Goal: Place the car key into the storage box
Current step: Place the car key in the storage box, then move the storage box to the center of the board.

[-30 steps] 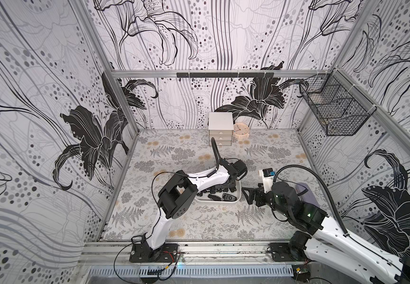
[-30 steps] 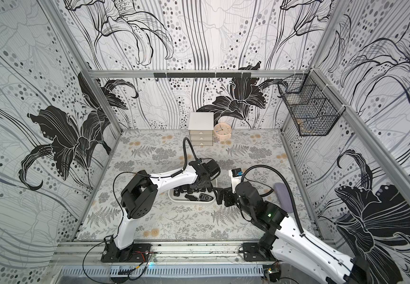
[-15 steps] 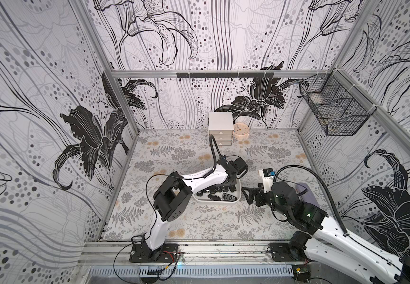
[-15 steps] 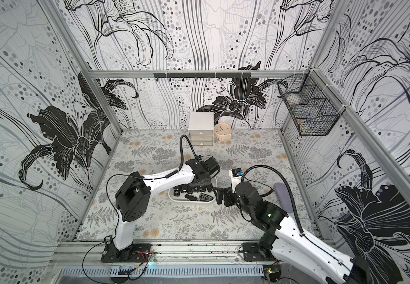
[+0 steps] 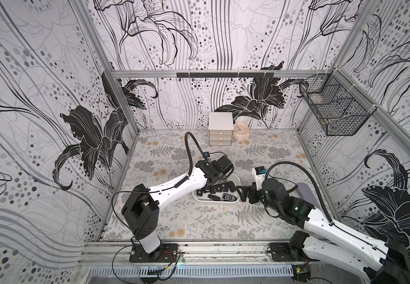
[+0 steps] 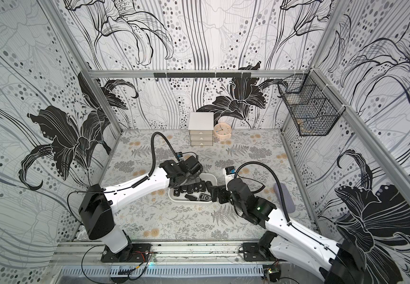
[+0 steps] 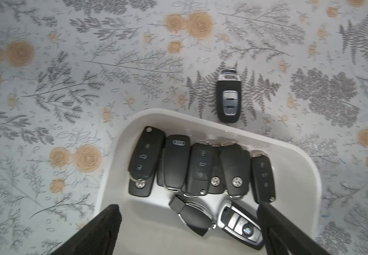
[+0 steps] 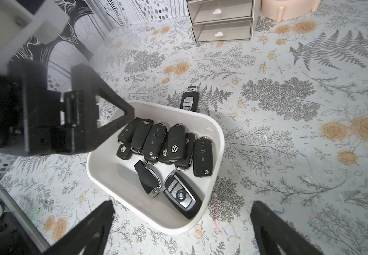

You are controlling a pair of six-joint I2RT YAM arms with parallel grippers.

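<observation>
Two grippers: both are being held with the fingers wide apart, and nothing is being gripped by either.
Left gripper [image 7: 186, 206]: it is being held over the storage box [image 7: 306, 176], pointing down into it. Its black fingers [image 7: 103, 229] are being spread above the keys. No fingertip is touching the end key of the row.
Right gripper [image 8: 183, 203]: it is being held well above the table beside the box's short end nearest the right arm and aimed at the box. Its fingers [image 8: 90, 227] are being kept well apart.
Storage box: the shallow white tray is being supported by the flowered table [image 5: 174, 221], between the two grippers.
Keys inside the box: a row of black flip keys [image 8: 156, 141] is being shown side by side along one long wall, some overlapping. A slim black key [image 8: 147, 178] and a silver-edged key [image 8: 182, 196] are being shown next to each other on the remaining floor.
Loose car key [image 7: 229, 99]: black with silver buttons, it is being shown flat on the table outside the box, just beside the wall behind the row. Contact with that wall cannot be told.
Background: a drawer cabinet [image 5: 220, 132] and a round clock [image 5: 241, 130] are being shown at the back wall, and a wire basket [image 5: 334, 110] on a side wall.
</observation>
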